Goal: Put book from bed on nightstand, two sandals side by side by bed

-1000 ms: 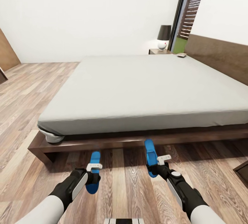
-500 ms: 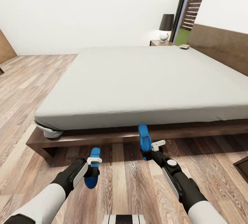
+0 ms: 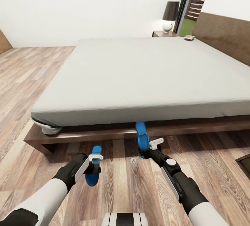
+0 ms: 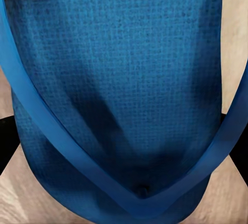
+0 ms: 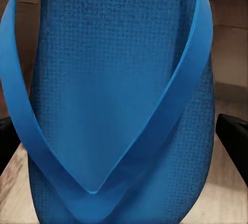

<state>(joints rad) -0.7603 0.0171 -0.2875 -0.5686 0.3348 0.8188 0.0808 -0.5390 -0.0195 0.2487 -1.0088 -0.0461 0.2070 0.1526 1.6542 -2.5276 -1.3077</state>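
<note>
A large low bed (image 3: 139,76) with a dark-brown wooden frame and a plain off-white mattress spans the head view, standing on a brown wood-plank floor (image 3: 31,80) with white walls behind. Past its far corner a low dark-brown nightstand (image 3: 163,34) carries a lamp with a dark shade and a white round base (image 3: 170,17), next to a tall dark-framed window (image 3: 194,0) showing a slatted fence and grass. A small flat object, probably the book (image 3: 189,37), lies on the mattress near the brown headboard (image 3: 222,33), too small to read. The corner of another dark cabinet (image 3: 245,165) shows low on the robot's right. Nothing lies between the arms and the bed frame. The left gripper (image 3: 93,165) is clamped on a bright blue flat sandal (image 3: 93,170) held above the floor, short of the frame. The right gripper (image 3: 147,148) grips the second blue sandal (image 3: 141,139), whose far end reaches up against the dark side rail of the bed. Each wrist view adds what the head view lacks: the woven texture of the left-hand sandal's footbed (image 4: 119,69) and its V-shaped strap, and the same on the right-hand one (image 5: 119,90), with dark finger pads (image 5: 235,136) at its edges.
</note>
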